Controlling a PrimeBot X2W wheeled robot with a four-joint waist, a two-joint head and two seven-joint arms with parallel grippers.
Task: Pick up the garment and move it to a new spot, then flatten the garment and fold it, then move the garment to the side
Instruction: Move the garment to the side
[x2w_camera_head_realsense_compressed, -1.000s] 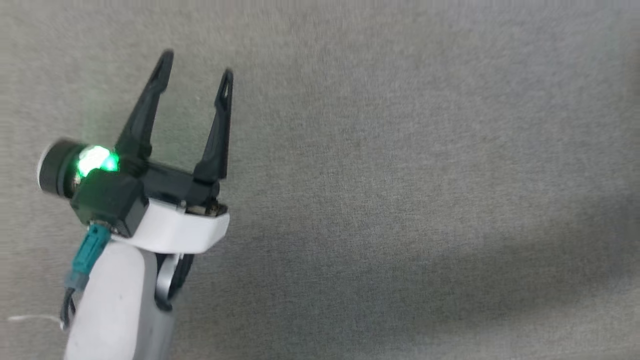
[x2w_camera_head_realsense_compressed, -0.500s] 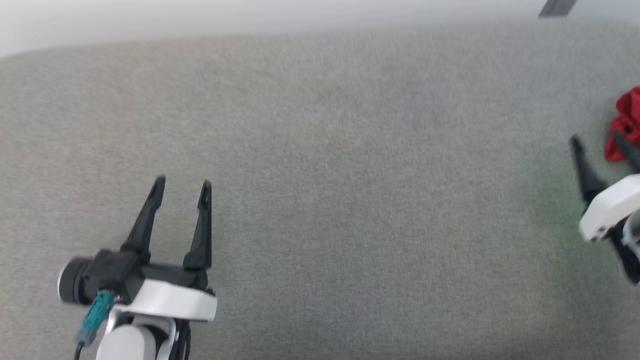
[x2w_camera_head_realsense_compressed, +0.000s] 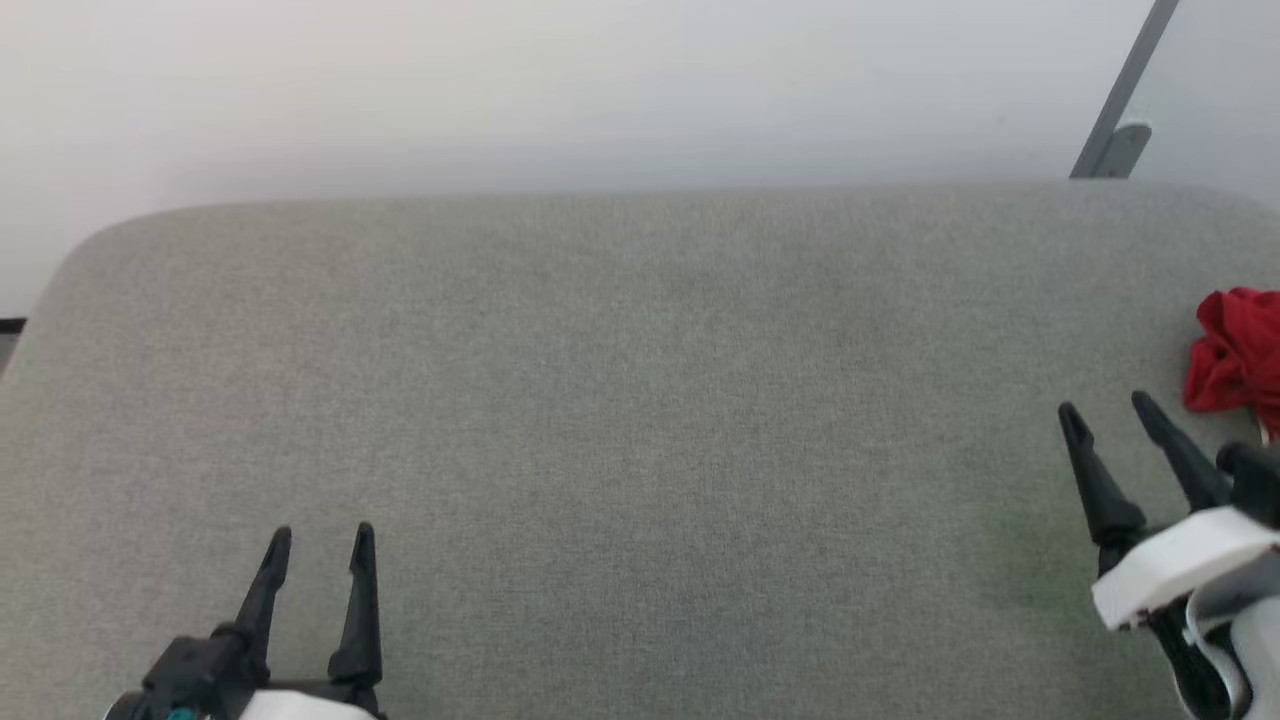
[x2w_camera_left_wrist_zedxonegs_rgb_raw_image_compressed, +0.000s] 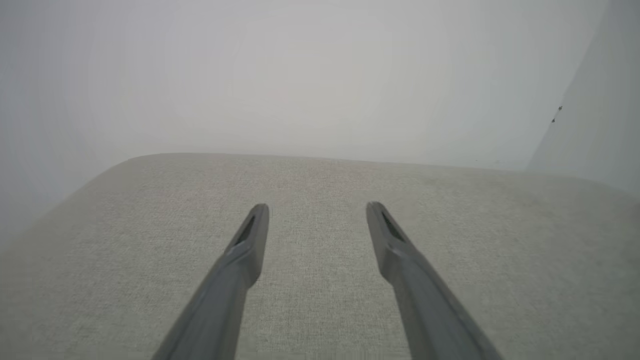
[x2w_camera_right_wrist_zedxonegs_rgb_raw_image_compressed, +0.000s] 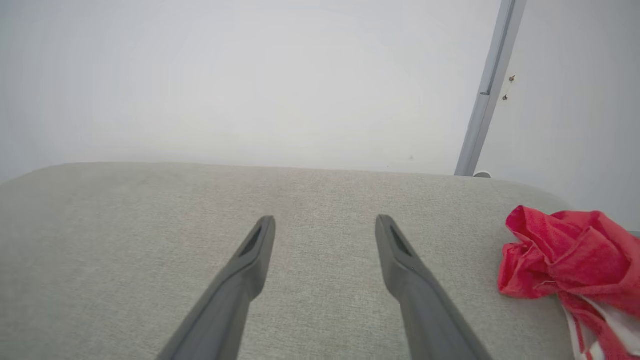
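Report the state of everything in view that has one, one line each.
garment: crumpled in a heap at the right edge of the surface, unfolded, not held.
left claw: open, empty, over bare surface.
right claw: open, empty, beside the garment, not touching it.

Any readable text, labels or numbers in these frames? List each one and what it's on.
None can be read.
The crumpled red garment shows only red cloth and white-and-red striped trim, with no lettering visible.
The grey padded surface, the wall and the grey metal post carry no markings.
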